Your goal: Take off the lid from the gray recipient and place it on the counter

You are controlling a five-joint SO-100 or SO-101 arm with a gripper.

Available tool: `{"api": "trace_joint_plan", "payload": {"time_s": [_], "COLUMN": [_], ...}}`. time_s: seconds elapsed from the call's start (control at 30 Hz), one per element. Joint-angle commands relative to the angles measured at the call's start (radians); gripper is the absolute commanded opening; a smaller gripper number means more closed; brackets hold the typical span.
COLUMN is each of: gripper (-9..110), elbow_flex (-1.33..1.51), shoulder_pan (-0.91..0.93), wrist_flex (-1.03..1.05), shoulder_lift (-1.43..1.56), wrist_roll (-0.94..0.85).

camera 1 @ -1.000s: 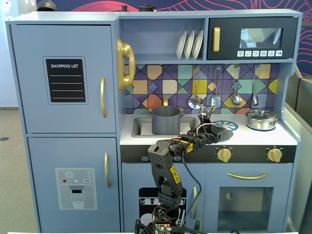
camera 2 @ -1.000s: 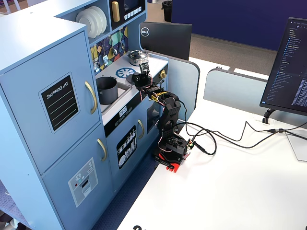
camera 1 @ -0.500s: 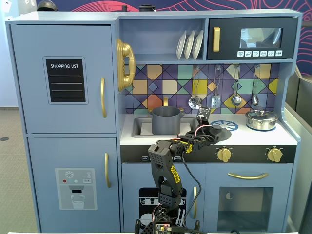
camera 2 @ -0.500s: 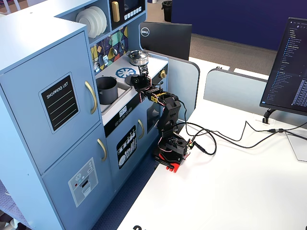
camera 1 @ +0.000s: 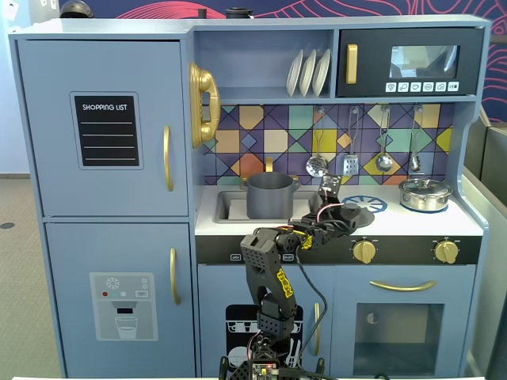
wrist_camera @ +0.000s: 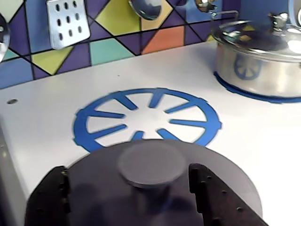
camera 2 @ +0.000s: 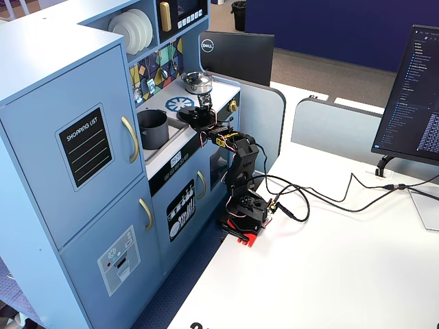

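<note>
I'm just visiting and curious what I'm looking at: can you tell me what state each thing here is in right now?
lid: off its pot, low over the counter beside the blue burner ring; contact unclear.
gripper: fingers either side of the lid's knob; grip unclear.
gray recipient: upright in the sink, uncovered.
silver pot: on the counter, lid on.
counter: white, bare around the burner ring.
microwave door: closed.
</note>
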Motion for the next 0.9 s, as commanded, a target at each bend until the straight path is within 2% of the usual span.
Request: {"api": "trace_joint_plan", "payload": {"time_s": [0.0,0.43,0.6,0.73,0.87], "gripper": [29,28,26,22,12], "elbow_flex": [0.003,0.006,0.018,0.064,0.051], "shoulder_pan": [0.023,0.049,0.031,0.011,-0.041], "wrist_flex": [-0.038,-0.034,0.031,0.307,0.861], "shoulder_lift": [0.057,0.123,0.264,0.541,0.874], "wrist_roll": [-0.018,0.011,0.026,0.060,0.069]}}
